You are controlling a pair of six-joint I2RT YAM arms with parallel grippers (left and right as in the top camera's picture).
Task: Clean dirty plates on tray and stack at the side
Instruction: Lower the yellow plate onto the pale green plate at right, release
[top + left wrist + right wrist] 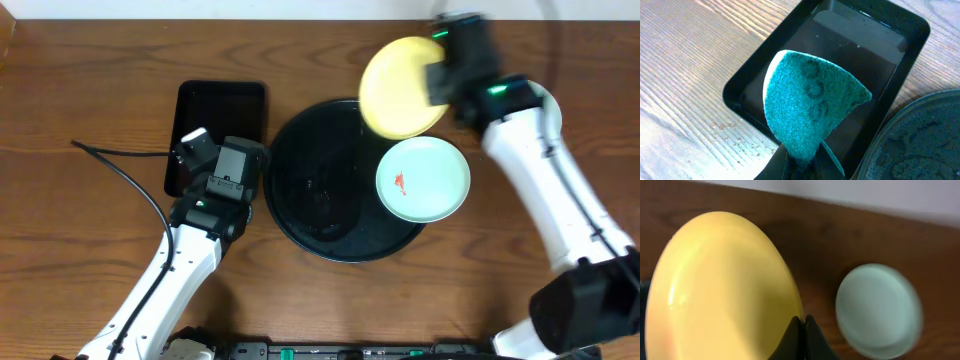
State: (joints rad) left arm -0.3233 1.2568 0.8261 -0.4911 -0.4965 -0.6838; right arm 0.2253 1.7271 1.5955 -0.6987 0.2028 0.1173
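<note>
My right gripper [437, 80] is shut on the rim of the yellow plate [400, 88] and holds it tilted in the air over the far right rim of the large round black tray [300, 200]. In the right wrist view the fingers [802, 325] pinch the yellow plate's [720, 290] edge. A mint-green plate [423, 180] with a red smear lies on the tray's right side. Another mint-green plate [877, 310], blurred, lies on bare wood; the overhead view shows only part of it. My left gripper [240, 155] is shut on a green scouring sponge [810, 100].
A smaller rectangular black tray [215, 110] holding water stands left of the round tray; it also shows in the left wrist view [740, 90], under the sponge. A black cable [130, 185] runs across the left tabletop. Water drops lie on the wood [730, 140].
</note>
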